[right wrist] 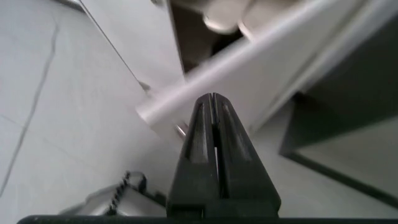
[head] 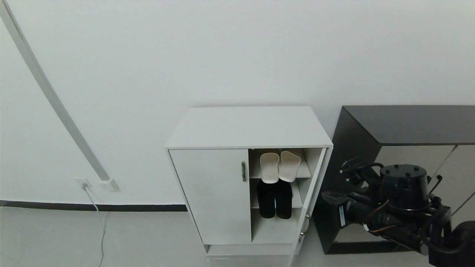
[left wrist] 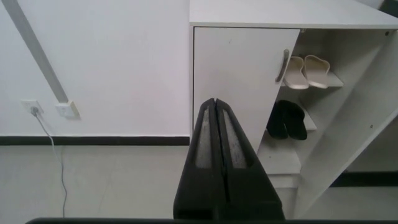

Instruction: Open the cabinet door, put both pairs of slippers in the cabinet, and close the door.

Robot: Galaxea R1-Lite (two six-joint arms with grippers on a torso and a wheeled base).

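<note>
White slippers (head: 279,167) on upper shelf (head: 305,172), black slippers (head: 275,198) below, both inside cabinet (head: 246,128). Door (head: 311,196) open at their 3 o'clock. Right gripper (right wrist: 213,99) near door, jaws pressed together; left gripper (left wrist: 215,102) same. Push door's outer face near handle (head: 305,224), steadily toward 9 o'clock.

Wall (head: 148,55): we see plain white, black skirting (head: 92,207) below.
Floor (head: 55,237): pale grey.
Furniture: a black stand (head: 408,124) on our right.
</note>
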